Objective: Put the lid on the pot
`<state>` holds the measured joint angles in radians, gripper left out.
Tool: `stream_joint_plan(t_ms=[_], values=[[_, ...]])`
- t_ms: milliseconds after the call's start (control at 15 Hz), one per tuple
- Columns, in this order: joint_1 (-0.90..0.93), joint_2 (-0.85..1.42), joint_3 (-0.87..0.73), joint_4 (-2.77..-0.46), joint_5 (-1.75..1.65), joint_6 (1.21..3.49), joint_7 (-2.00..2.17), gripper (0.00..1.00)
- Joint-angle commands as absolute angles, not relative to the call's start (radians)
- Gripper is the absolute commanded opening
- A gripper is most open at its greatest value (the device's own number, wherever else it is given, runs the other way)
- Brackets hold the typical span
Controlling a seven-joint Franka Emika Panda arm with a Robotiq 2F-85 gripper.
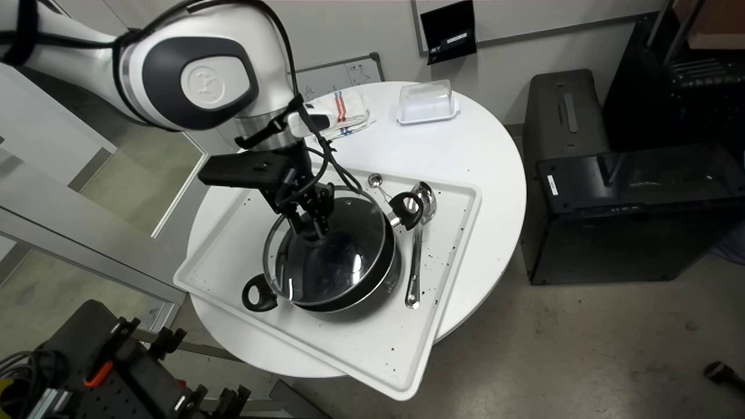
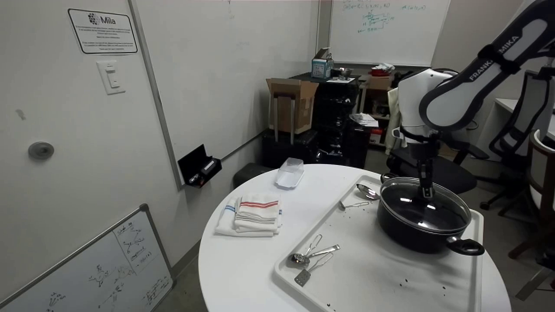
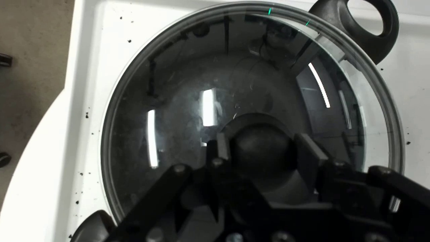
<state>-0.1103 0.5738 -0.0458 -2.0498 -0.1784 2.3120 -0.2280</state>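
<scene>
Your black two-fingered hand (image 2: 427,193) pointed down at the wide black pot (image 2: 409,234) with its looped side handles, the fingers (image 3: 310,148) pinching the rounded dark knob (image 3: 263,151) of the round clear glass lid (image 3: 235,84). You held that lid over the pot's mouth; in the wrist view its thin metal rim reached past the pot's edge on the right, and a strip of white rectangular tray (image 3: 418,94) showed through the glass there. You could not tell whether lid and pot touched. The pot stood on the tray, which lay on the round white desk (image 2: 251,264). Just beside the pot, you had a long shiny metal spoon (image 1: 415,262).
</scene>
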Motion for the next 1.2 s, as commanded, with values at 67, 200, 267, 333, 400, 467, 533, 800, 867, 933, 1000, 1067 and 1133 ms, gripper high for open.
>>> stream_joint_plan(t_ms=[67, 200, 267, 333, 400, 467, 533, 800, 867, 933, 1000, 1067, 1133], values=[[-0.134, 0.584, -0.045, -2.02, -0.142, 2.274, -0.234, 0.25], [-0.142, 0.588, -0.046, -2.019, -0.136, 2.275, -0.234, 0.25], [-0.145, 0.589, -0.046, -2.019, -0.134, 2.276, -0.234, 0.25], [-0.148, 0.591, -0.046, -2.018, -0.132, 2.277, -0.233, 0.25], [-0.15, 0.594, -0.046, -2.016, -0.131, 2.277, -0.233, 0.25], [-0.151, 0.596, -0.046, -2.014, -0.13, 2.277, -0.232, 0.25], [-0.152, 0.599, -0.046, -2.012, -0.131, 2.278, -0.231, 0.25], [-0.152, 0.604, -0.045, -2.007, -0.132, 2.282, -0.23, 0.25], [-0.151, 0.603, -0.046, -2.007, -0.133, 2.284, -0.229, 0.25], [-0.151, 0.604, -0.046, -2.005, -0.133, 2.284, -0.229, 0.25], [-0.151, 0.603, -0.045, -2.004, -0.132, 2.285, -0.229, 0.25], [-0.151, 0.604, -0.045, -2.003, -0.133, 2.284, -0.229, 0.25], [-0.149, 0.604, -0.045, -2.003, -0.134, 2.284, -0.229, 0.25]])
